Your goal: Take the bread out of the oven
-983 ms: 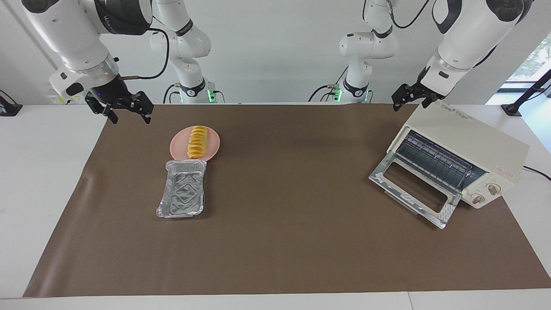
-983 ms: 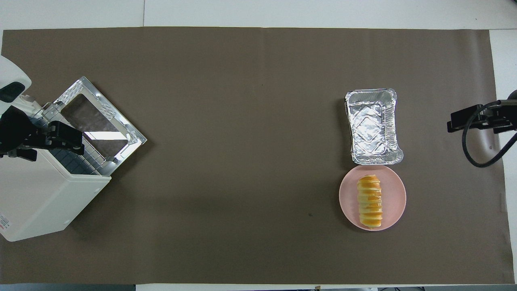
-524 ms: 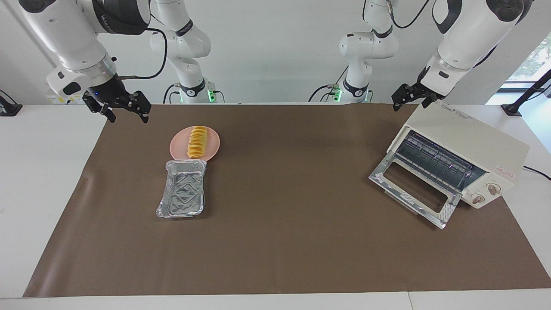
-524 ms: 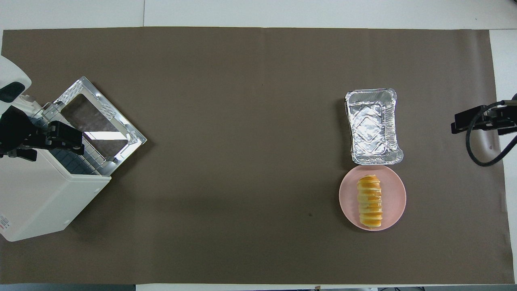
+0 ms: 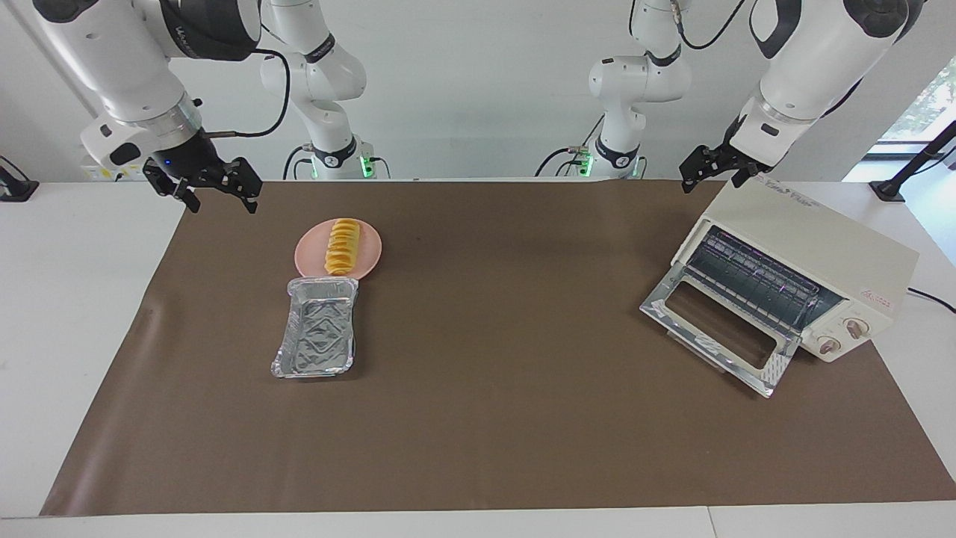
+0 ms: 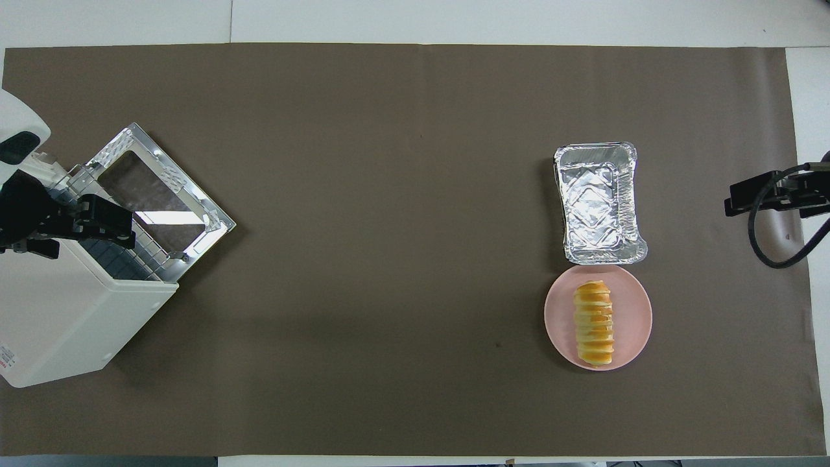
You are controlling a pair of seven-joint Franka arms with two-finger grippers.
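Note:
The bread (image 5: 343,246) lies on a round pink plate (image 5: 373,254) toward the right arm's end of the table; it also shows in the overhead view (image 6: 594,323). The cream oven (image 5: 814,246) stands at the left arm's end with its glass door (image 5: 717,329) folded down; its wire rack (image 5: 754,280) is bare. My right gripper (image 5: 219,196) hangs open and empty over the mat's edge, apart from the plate. My left gripper (image 5: 709,175) is open and empty over the oven's top corner nearest the robots.
An empty crinkled foil tray (image 5: 315,336) lies against the plate, farther from the robots than the plate is. A brown mat (image 5: 508,418) covers the table. The oven's open door juts out toward the middle of the mat.
My right gripper has drawn back very slightly toward the right arm's end of the table, then stopped. The left gripper, bread and oven have not moved.

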